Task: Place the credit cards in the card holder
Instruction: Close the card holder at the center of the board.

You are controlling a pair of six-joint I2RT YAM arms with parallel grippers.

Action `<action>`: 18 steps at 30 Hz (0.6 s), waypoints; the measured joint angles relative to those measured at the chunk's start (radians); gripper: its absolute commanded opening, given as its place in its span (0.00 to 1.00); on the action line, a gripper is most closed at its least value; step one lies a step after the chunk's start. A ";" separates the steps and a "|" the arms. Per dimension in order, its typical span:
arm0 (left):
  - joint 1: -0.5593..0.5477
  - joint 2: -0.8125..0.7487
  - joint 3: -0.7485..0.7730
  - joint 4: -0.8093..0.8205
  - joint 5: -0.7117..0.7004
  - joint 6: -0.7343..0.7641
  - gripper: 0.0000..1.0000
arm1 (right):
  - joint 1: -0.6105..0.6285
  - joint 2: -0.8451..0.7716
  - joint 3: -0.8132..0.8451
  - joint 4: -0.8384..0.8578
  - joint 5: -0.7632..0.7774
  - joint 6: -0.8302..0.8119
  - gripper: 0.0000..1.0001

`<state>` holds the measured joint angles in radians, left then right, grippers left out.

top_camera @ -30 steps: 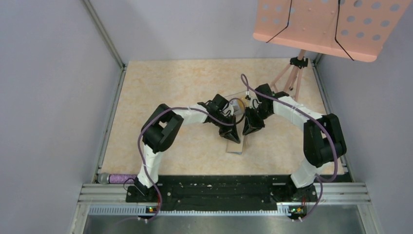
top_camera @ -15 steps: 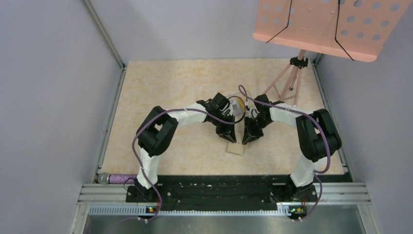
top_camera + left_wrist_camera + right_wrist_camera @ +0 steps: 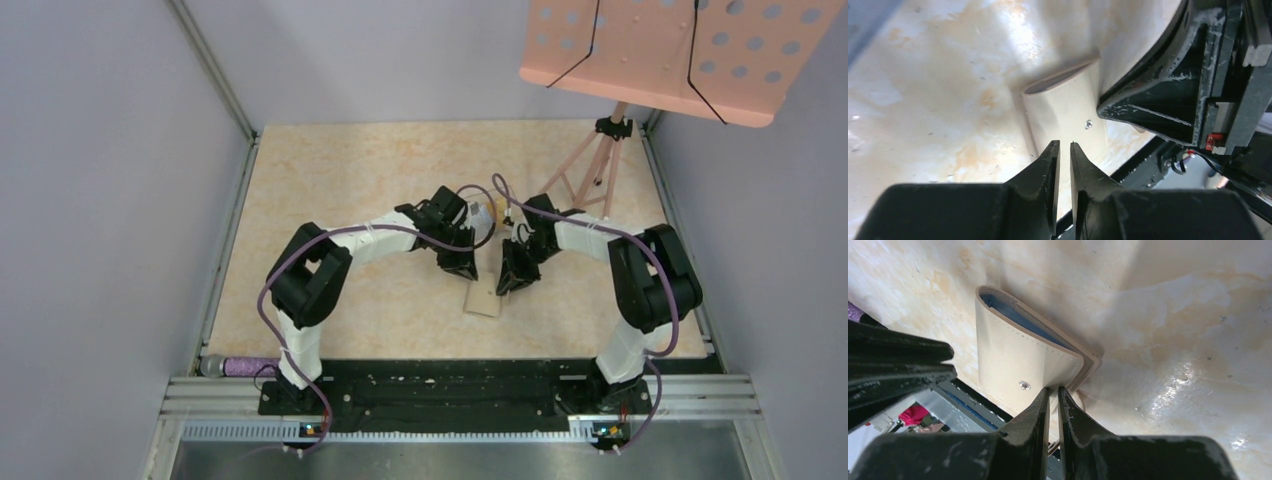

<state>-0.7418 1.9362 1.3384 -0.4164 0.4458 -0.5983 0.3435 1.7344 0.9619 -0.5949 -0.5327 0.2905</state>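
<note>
The tan card holder (image 3: 482,302) lies on the marbled table between my two grippers. In the right wrist view its flap (image 3: 1018,360) arches up, snap button (image 3: 1023,385) showing and blue lining (image 3: 1013,315) inside. My right gripper (image 3: 1054,388) is shut on the flap's corner and shows in the top view (image 3: 510,282). My left gripper (image 3: 1065,145) is shut and empty, just above the holder's far edge. A small silvery and yellow thing (image 3: 487,214), probably the credit cards, lies behind the wrists, mostly hidden.
A pink perforated stand (image 3: 670,55) on a tripod (image 3: 600,160) is at the back right. A purple object (image 3: 240,366) lies by the near left rail. Grey walls enclose the table on the left, right and back.
The left gripper has drawn back off the card holder toward the far side. The holder still shows its tan outside. The right gripper has come down lower.
</note>
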 measured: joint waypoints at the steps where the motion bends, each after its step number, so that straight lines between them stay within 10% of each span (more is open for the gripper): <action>1: 0.000 0.000 0.005 -0.008 -0.020 0.005 0.19 | 0.000 -0.002 -0.003 0.005 -0.001 0.003 0.10; 18: 0.108 0.269 0.433 -0.187 -0.259 0.056 0.24 | 0.000 -0.020 -0.026 0.076 -0.013 0.027 0.10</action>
<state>-0.6342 2.2047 1.7714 -0.6033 0.1867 -0.5423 0.3435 1.7145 0.9356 -0.5194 -0.5453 0.3172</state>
